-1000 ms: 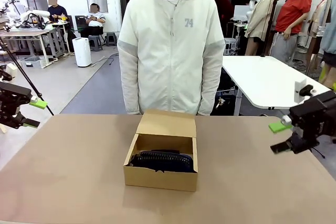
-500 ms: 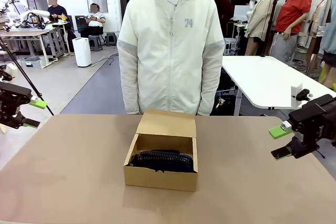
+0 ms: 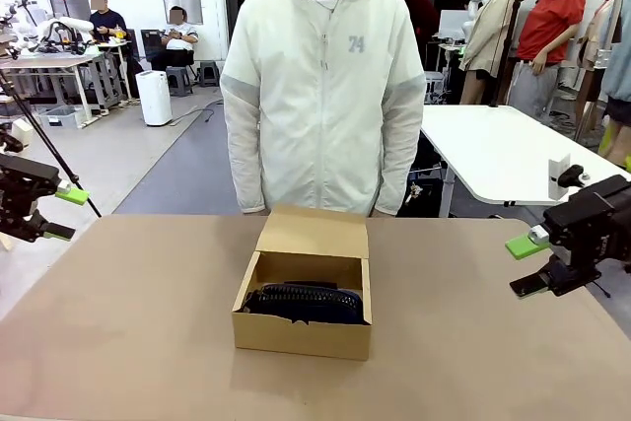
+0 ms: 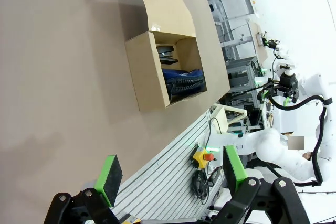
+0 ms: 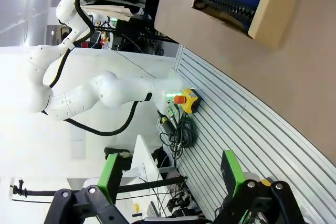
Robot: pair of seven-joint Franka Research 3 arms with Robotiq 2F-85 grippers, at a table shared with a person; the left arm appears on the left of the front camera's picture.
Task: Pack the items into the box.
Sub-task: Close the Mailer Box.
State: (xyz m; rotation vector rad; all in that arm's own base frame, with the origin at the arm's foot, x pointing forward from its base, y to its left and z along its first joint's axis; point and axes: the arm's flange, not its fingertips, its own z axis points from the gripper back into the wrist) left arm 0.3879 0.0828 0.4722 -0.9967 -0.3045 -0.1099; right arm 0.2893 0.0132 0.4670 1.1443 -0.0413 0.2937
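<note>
The packing looked nearly finished: the navy pouch (image 3: 301, 303) lay inside the box (image 3: 301, 337), which stood in the middle of the bench (image 3: 128, 322), just in front of the person. In the left wrist view a dark thing (image 4: 167, 52) — perhaps the stapler — lay beside the pouch. Whether every item was inside I could not tell. The flap lid (image 3: 315, 234) stood up, so closing it was probably what remained. The left fingers (image 3: 71, 196) and the right fingers (image 3: 523, 242) were spread wide and empty — one pair at each side, well apart from the box.
</note>
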